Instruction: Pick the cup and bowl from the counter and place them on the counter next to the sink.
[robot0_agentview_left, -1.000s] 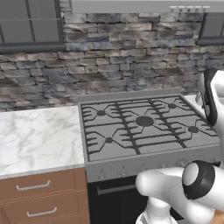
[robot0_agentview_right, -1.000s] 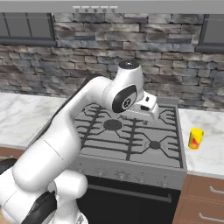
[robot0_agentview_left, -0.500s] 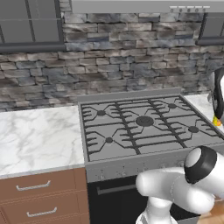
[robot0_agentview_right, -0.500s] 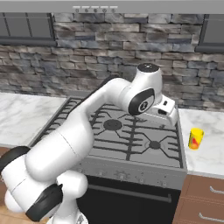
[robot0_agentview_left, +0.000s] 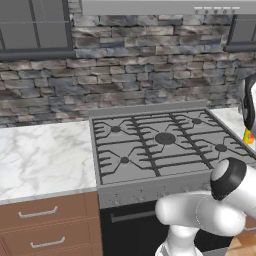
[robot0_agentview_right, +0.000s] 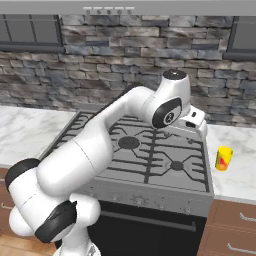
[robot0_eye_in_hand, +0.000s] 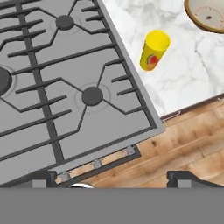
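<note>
Marble counter (robot0_eye_in_hand: 183, 83) right of the stove (robot0_eye_in_hand: 65, 83) carries the upright cup (robot0_eye_in_hand: 154, 50) and, further out, the bowl (robot0_eye_in_hand: 208, 15), both up and right of the spread, empty jaws of the gripper (robot0_eye_in_hand: 113, 183), which hangs high, probably lining up on the cup first.

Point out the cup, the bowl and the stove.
cup (robot0_eye_in_hand: 154, 52), hand view, on its yellow side wall.
bowl (robot0_eye_in_hand: 209, 15), hand view, on its speckled inside.
stove (robot0_agentview_left: 160, 145), left base view, on its grate.

Arm swung further right over the stove (robot0_agentview_right: 145, 155), hand now nearer the cup (robot0_agentview_right: 223, 158).
</note>
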